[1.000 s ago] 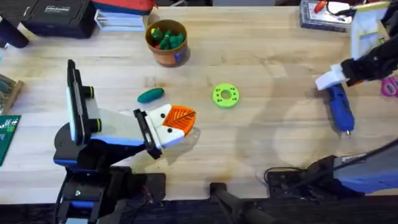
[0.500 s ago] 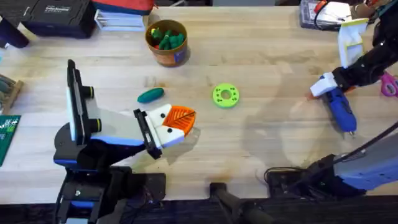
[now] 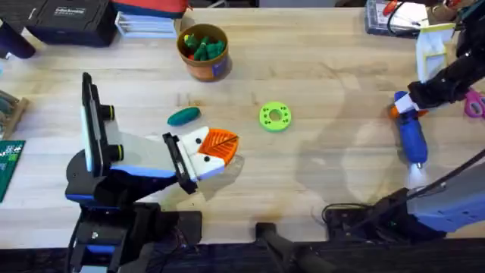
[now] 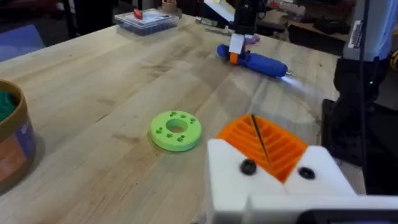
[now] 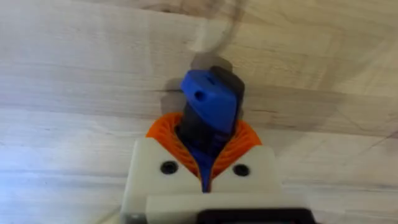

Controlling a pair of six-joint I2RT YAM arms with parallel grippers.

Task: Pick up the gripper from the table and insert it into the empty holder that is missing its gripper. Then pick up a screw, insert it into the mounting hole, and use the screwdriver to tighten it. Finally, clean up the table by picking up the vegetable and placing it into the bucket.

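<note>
My left gripper is held raised over the table, shut with nothing between its pads. An orange ribbed gripper wedge sits in each white holder, and two dark screw heads show in the white mounts. At the right, my right gripper is shut on the back end of the blue screwdriver. The screwdriver points toward the near edge with its tip lit. In the right wrist view the screwdriver is clamped between the orange pads. The dark green vegetable lies just beyond my left gripper. The bucket stands at the back.
A bright green disc with holes lies mid-table. Several green pieces sit in the bucket. Pink scissors lie at the right edge. Boxes and a black case line the back, and a green circuit board is at the left.
My right gripper has turned at the wrist and come down slightly, swinging the screwdriver from slanting to pointing straight at the near edge. The left arm has not moved.
</note>
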